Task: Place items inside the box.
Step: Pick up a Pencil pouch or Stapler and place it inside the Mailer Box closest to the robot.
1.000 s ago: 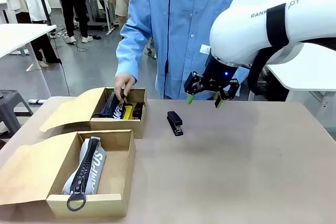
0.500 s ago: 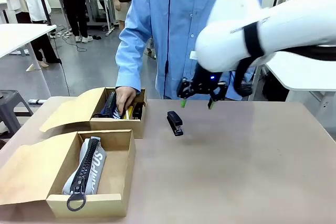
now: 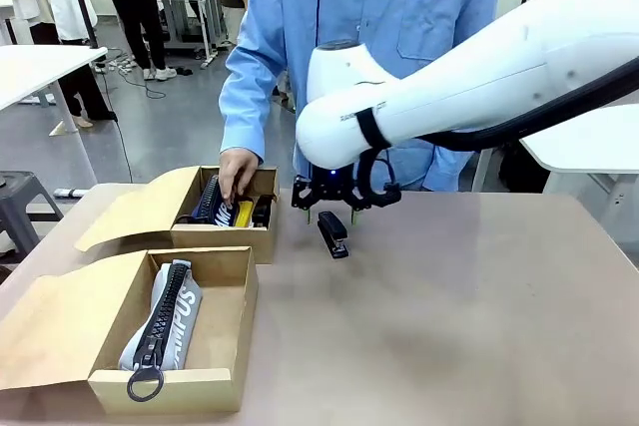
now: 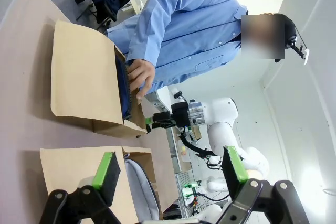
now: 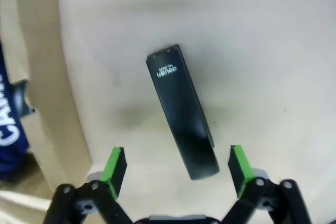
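Observation:
A black stapler [image 3: 332, 234] lies on the brown table just right of the far cardboard box [image 3: 225, 236]. My right gripper [image 3: 329, 211] hangs open directly above it. In the right wrist view the stapler [image 5: 181, 111] lies lengthwise between the two green pads [image 5: 115, 163], untouched. A person's hand [image 3: 238, 173] reaches into the far box among dark and yellow items. The near box [image 3: 215, 386] holds the grey pouch [image 3: 165, 318] with black zip and ring pull. My left gripper [image 4: 170, 166] stands open in the air, holding nothing.
Both boxes have their flaps [image 3: 130, 212] folded out to the left. The person in a blue shirt [image 3: 369, 37] stands at the table's far edge. The table's right half [image 3: 499, 316] is bare. White tables stand at both sides.
My right arm has swung left and lower, bringing the open gripper from right of the stapler to just over it. The person's hand has stayed in the far box.

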